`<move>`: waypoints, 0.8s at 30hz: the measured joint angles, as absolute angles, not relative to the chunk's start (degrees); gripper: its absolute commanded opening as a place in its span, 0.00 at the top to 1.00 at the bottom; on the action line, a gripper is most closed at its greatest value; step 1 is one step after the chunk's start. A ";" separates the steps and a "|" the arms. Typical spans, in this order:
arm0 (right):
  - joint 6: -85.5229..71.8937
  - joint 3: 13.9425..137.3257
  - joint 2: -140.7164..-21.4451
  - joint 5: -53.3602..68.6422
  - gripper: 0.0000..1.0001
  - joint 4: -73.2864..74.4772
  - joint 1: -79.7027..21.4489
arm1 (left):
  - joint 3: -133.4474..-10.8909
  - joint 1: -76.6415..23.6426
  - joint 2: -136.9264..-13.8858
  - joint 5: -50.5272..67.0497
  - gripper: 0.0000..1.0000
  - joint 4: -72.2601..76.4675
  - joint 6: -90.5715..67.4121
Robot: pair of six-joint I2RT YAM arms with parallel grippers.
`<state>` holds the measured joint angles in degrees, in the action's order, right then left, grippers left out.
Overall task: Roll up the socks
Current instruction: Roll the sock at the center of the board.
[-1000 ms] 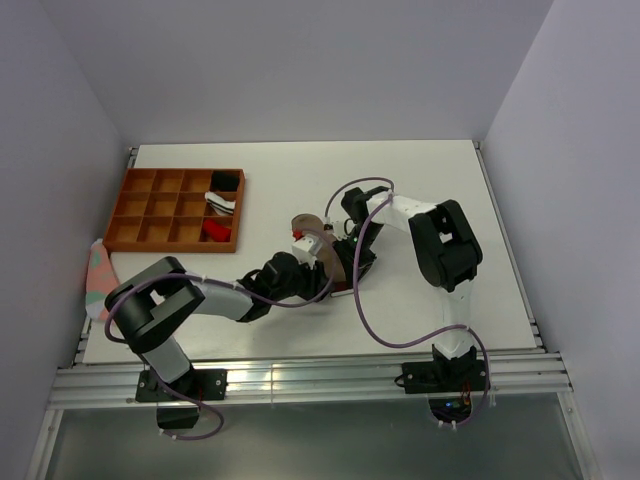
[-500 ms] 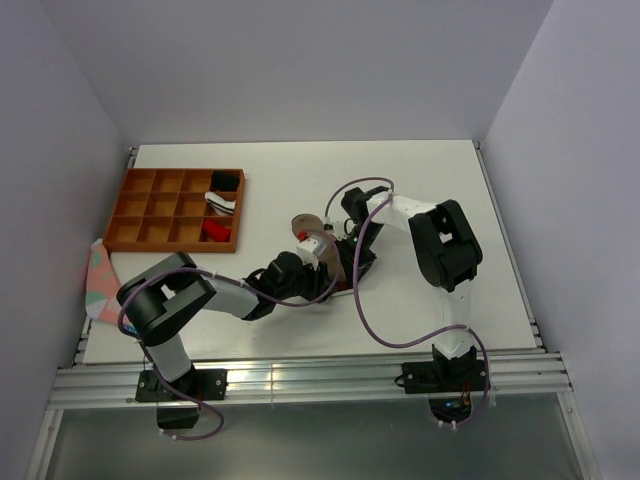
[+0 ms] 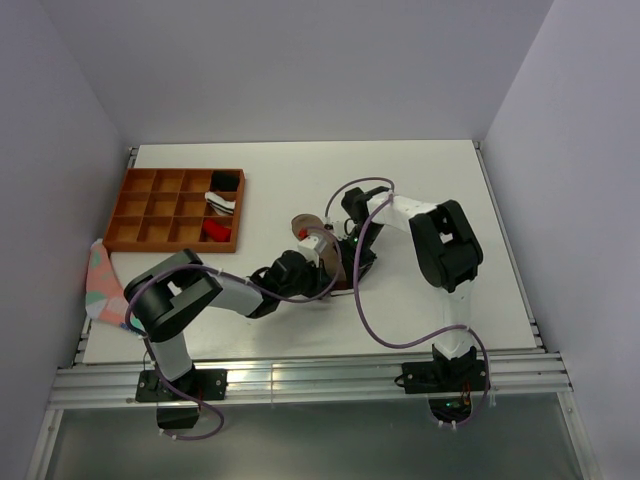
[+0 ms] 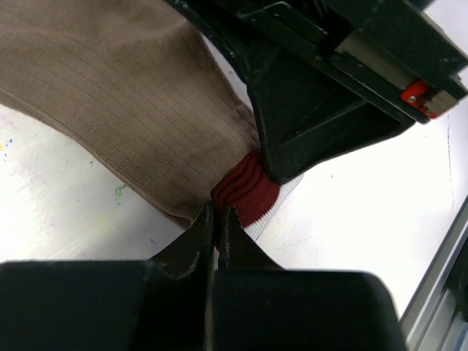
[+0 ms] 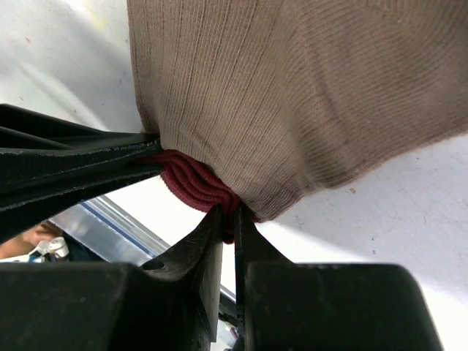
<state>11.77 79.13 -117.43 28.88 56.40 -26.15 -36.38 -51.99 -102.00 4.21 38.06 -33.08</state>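
Observation:
The tan-brown sock (image 3: pixel 322 250) lies at the table's middle, its ribbed body filling the left wrist view (image 4: pixel 124 95) and the right wrist view (image 5: pixel 307 95). Its maroon cuff (image 4: pixel 245 191) is bunched between both grippers. My left gripper (image 4: pixel 218 213) is shut on the cuff from one side. My right gripper (image 5: pixel 228 218) is shut on the same cuff (image 5: pixel 196 183) from the other side, a finger's width away. From above, the left gripper (image 3: pixel 328 279) and right gripper (image 3: pixel 350 274) meet at the sock's near end. A small red patch (image 3: pixel 299 233) shows by its far end; it is part of my left gripper, not the red sock.
An orange compartment tray (image 3: pixel 150 208) stands at the back left, with black, white and red items in its right-hand cells. A pink and green cloth (image 3: pixel 100 280) hangs at the table's left edge. A purple cable (image 3: pixel 362 310) loops beside the right arm.
My left gripper has shut on the maroon cuff, having been open before, and the left arm has edged right. The right gripper has stayed shut in place.

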 measured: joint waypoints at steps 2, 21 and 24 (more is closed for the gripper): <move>11.62 78.78 -117.01 28.53 0.82 56.05 -26.17 | -36.69 -52.12 -102.02 3.84 1.00 37.34 -34.26; 9.47 73.12 -105.51 25.04 0.50 47.70 -22.46 | -41.19 -50.46 -101.65 6.96 1.00 25.54 -44.49; 9.63 71.44 -101.60 25.47 0.51 46.11 -19.42 | -41.82 -48.86 -101.43 9.89 1.00 23.03 -44.91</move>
